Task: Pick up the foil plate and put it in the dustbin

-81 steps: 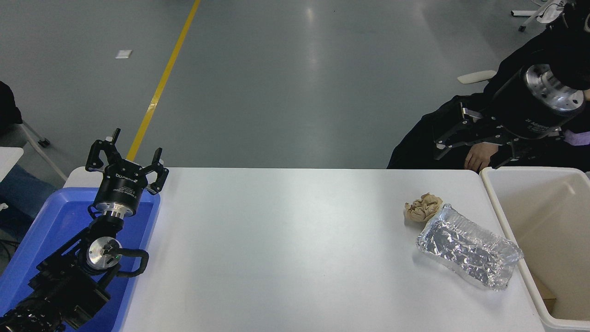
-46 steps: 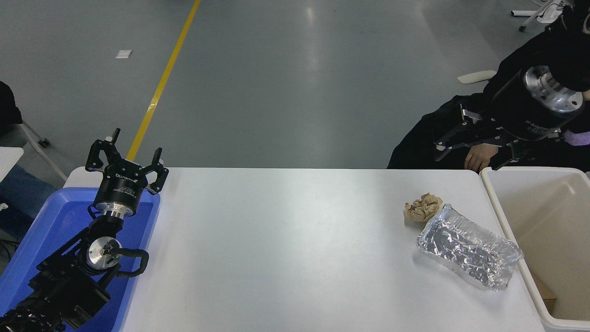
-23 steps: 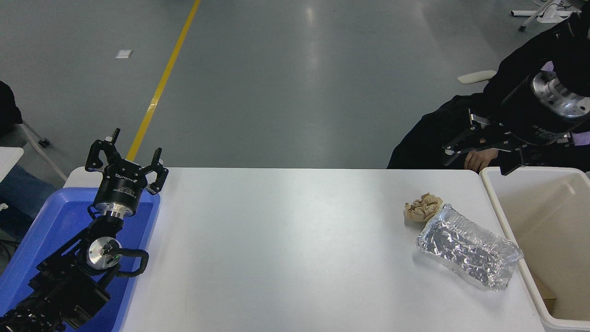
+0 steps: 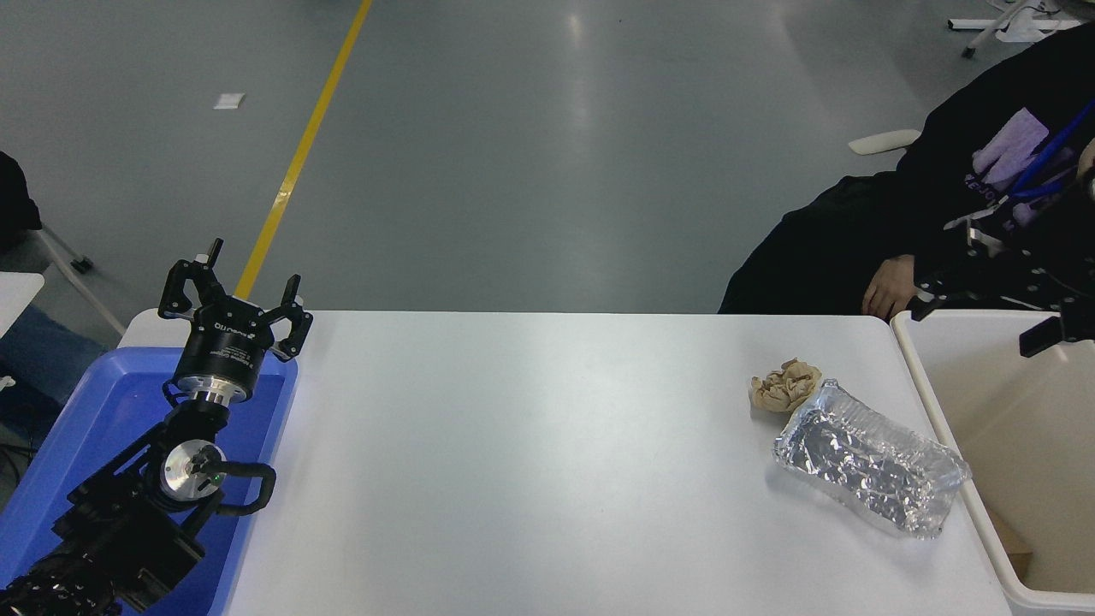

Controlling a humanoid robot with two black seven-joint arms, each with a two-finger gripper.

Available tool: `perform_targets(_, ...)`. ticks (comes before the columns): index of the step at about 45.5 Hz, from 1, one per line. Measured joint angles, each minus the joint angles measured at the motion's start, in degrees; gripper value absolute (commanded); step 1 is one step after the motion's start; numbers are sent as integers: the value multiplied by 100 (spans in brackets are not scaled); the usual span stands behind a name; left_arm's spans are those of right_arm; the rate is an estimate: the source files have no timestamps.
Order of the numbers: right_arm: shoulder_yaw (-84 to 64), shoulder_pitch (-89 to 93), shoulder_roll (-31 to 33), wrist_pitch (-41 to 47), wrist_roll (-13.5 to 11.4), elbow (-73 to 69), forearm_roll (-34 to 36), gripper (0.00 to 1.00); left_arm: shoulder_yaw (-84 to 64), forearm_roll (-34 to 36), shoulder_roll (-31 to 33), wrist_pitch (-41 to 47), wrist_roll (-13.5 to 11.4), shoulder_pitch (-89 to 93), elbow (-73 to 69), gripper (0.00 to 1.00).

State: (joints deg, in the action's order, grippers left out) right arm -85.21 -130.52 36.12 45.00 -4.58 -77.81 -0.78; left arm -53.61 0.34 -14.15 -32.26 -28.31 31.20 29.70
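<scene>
The foil plate (image 4: 873,470), a shiny crinkled oblong tray, lies on the white table (image 4: 530,462) near its right edge, with one end touching the dustbin's rim. The dustbin (image 4: 939,411) is a cream-white bin at the table's right side, its beige inside partly in view. My right gripper (image 4: 979,325) hangs open and empty at the right edge of the head view, over the dustbin's far rim, well behind the foil plate. Most of its arm is out of view. Parked at the lower left, my left gripper (image 4: 235,295) is open.
A crumpled tan paper ball (image 4: 785,385) rests against the foil plate's far end. A blue tray (image 4: 103,411) sits under the left arm. A person in dark clothes sits at the far right, one hand (image 4: 885,295) near the table corner.
My right arm has swung right and downward, so its wrist has left the picture. Only its fingers show, now above the dustbin's far rim. The plate and left arm have not moved.
</scene>
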Motion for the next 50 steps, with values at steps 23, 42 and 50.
perform_targets(23, 629, 2251, 559, -1641, -8, 634, -1109, 100, 0, 2, 1, 4, -4, -6, 0, 98)
perform_targets(42, 3087, 6001, -12, -3457, -12, 2218, -1752, 100, -4, 2, 0, 3, -9, -2, 0, 98)
perform_targets(50, 3579, 6639, -197, -3641, -14, 2675, -1409, 100, -5, 1, 0, 2, -9, -1, 0, 98)
